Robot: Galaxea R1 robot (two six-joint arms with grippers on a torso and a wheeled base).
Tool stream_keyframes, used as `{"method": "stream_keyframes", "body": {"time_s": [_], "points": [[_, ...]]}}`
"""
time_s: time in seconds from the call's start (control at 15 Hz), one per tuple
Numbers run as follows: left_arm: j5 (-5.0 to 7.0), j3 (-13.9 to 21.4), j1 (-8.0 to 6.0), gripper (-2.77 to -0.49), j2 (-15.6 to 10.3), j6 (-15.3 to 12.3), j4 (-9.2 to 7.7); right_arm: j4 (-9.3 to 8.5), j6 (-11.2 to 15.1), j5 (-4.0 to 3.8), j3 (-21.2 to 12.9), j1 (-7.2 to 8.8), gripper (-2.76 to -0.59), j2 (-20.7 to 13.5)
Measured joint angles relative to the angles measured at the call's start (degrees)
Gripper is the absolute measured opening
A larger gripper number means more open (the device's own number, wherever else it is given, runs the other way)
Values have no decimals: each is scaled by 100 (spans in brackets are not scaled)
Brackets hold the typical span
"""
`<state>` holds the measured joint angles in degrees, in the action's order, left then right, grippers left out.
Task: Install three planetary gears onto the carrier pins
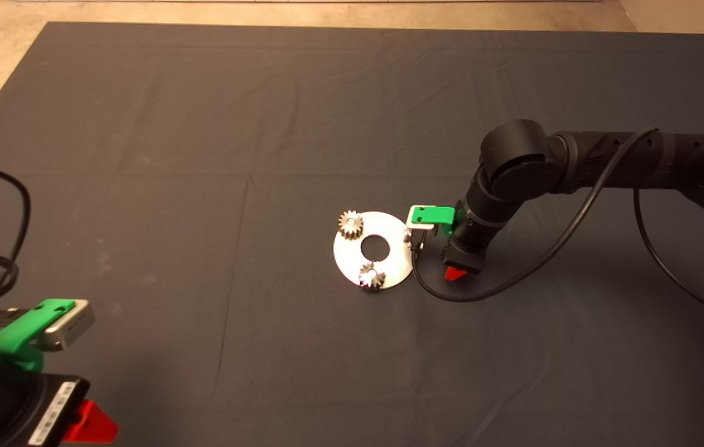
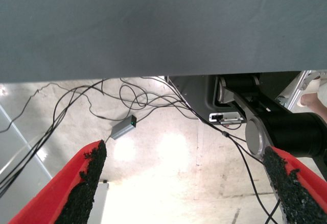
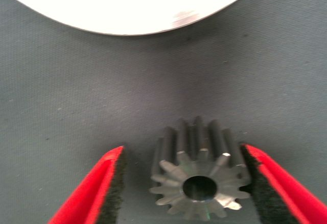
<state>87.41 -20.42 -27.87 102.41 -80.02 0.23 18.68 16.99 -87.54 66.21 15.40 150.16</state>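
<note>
Mat (image 1: 203, 124): dark matt woven cloth, faintly creased. Carrier disc (image 1: 346, 257): flat polished metal, mirror-bright, glaring white in the right wrist view. Two gears seated on it (image 1: 350, 223) (image 1: 372, 275): dull silver metal. Third gear (image 3: 199, 183): grey machined metal, satin sheen on tooth flanks. Right gripper (image 3: 186, 188) fingers (image 3: 94, 191): glossy red plastic; pads coarse black foam.

Two small toothed grey gears (image 1: 350, 223) (image 1: 372, 275) seated flat on a shiny round disc (image 1: 389, 225) with a large centre hole, mid-mat. A third gear (image 3: 199, 183), centre hole facing up, lying on the mat just beside the disc's edge.
</note>
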Motion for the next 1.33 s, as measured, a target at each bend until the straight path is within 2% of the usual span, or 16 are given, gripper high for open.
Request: {"method": "stream_keyframes", "body": {"time_s": [0.27, 0.4, 1.33], "points": [[0, 33, -13, -109, -202, 108, -49, 1, -2, 4, 61, -2, -185, 0], [0, 35, -13, -109, -246, 130, -66, 4, 1, 0, 79, 0, -199, 0], [-1, 37, -13, -109, -288, 190, -74, 43, 4, -6, 124, 0, -222, 2]]}}
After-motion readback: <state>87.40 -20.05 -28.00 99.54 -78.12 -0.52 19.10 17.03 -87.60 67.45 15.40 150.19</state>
